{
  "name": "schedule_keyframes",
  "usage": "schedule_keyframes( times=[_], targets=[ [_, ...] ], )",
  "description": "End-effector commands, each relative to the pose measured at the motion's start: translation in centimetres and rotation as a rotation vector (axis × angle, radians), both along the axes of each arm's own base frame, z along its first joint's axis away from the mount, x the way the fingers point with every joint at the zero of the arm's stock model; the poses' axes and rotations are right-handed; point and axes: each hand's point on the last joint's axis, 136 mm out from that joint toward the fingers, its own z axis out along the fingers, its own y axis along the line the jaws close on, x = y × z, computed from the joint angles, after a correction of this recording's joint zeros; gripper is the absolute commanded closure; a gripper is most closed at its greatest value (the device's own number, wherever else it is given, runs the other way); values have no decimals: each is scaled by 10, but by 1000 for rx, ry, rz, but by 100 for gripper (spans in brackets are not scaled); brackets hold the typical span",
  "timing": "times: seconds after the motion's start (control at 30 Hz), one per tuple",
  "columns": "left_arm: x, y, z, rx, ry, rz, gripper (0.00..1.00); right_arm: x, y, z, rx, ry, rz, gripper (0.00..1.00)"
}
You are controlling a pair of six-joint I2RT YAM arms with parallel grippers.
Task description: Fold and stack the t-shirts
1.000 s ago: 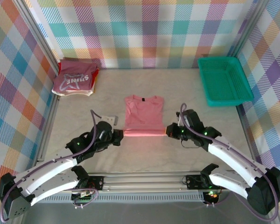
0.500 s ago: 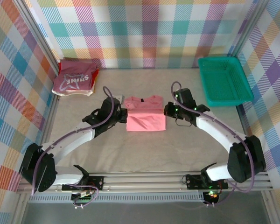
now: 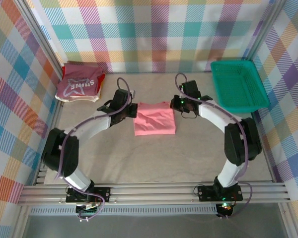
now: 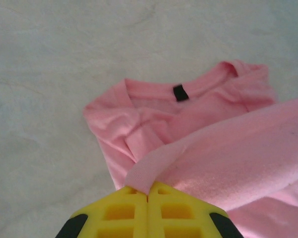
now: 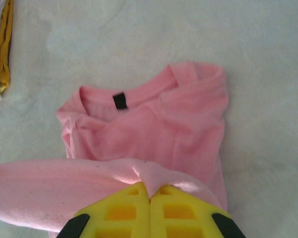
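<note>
1. Salmon-pink shirt (image 3: 155, 121) lies near the middle of the table (image 3: 154, 163), doubled over on itself, with its collar (image 4: 154, 89) at the far end.
2. Left gripper (image 3: 133, 110) sits at the shirt's far left corner. In the left wrist view its yellow fingers (image 4: 121, 210) are pressed together, with a fold of the pink cloth pinched between the tips.
3. Right gripper (image 3: 177, 103) sits at the far right corner. In the right wrist view its yellow fingers (image 5: 181, 210) are likewise together and clamped on a fold of the same cloth.
4. Between the two grips, the raised layer of cloth spans above the collar part. A black label (image 5: 119, 100) shows inside the neckline.
5. Stack of folded shirts (image 3: 79, 88) rests in the far left corner, well apart from the pink one. Its top shirt is dark pink with white lettering.
6. Green basket (image 3: 238, 87) stands in the far right corner.
</note>
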Motion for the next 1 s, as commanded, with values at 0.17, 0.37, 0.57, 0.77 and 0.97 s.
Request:
schedule_keyframes(
  times=[0.17,0.37,0.57,0.77,0.97],
  targets=[
    [79,16,39,115,-85,58,47,59,-7,40,63,-46,-8,60],
    [24,-10,26,-90,-35,50,47,-15,3,47,108,-96,124,65],
    [-25,-16,-60,-227,159,99,48,-71,41,-3,216,7,257,100],
    [-18,-12,-74,-220,197,118,33,-70,53,-57,150,105,256,100],
    [-4,-30,-91,-277,267,78,33,-68,42,-91,91,158,181,100]
  ],
)
